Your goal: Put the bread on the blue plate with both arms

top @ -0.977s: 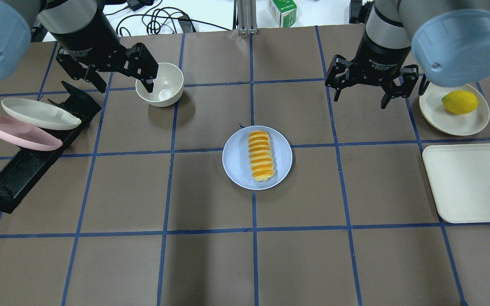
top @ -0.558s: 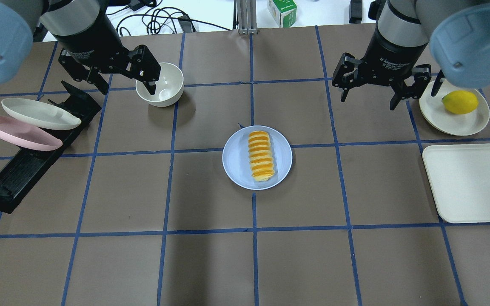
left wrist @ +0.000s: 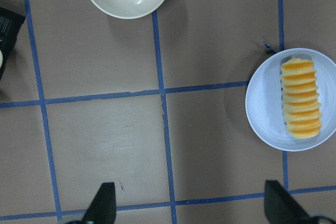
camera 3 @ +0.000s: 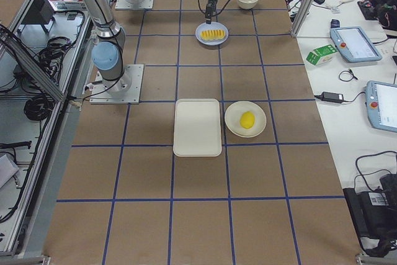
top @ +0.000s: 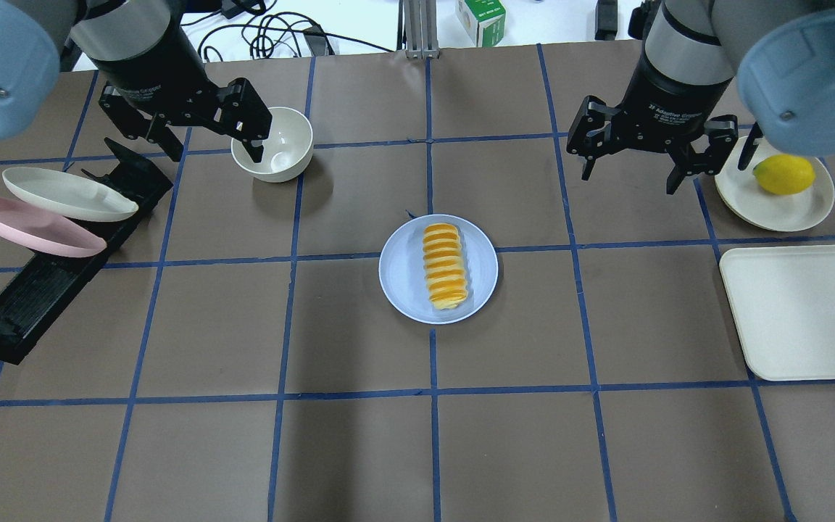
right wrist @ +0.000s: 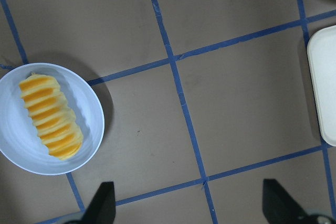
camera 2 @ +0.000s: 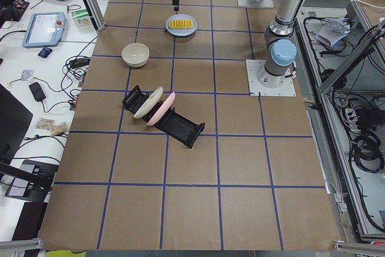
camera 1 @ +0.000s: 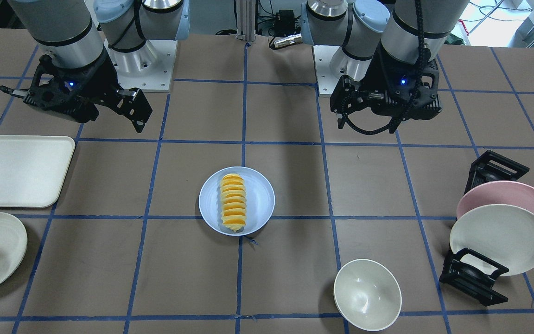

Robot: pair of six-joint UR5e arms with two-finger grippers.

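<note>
The bread (top: 445,266), a ridged yellow-orange and cream loaf, lies lengthwise on the pale blue plate (top: 404,279) at the table's middle. It shows the same way in the front view, bread (camera 1: 232,208) on plate (camera 1: 260,199), and in both wrist views (left wrist: 301,98) (right wrist: 50,116). My left gripper (top: 205,147) is open and empty, raised at the back left beside the white bowl. My right gripper (top: 630,168) is open and empty, raised at the back right, well clear of the plate.
A white bowl (top: 283,144) stands at the back left. A black rack (top: 40,283) holds a cream plate (top: 68,194) and a pink plate (top: 32,226). A cream plate (top: 787,206) with a yellow lemon (top: 783,174) and a cream tray (top: 805,310) lie at the right.
My right gripper has moved to the right and slightly to the front, away from the plate. My left gripper has shifted very little. The bread and plate have not moved.
</note>
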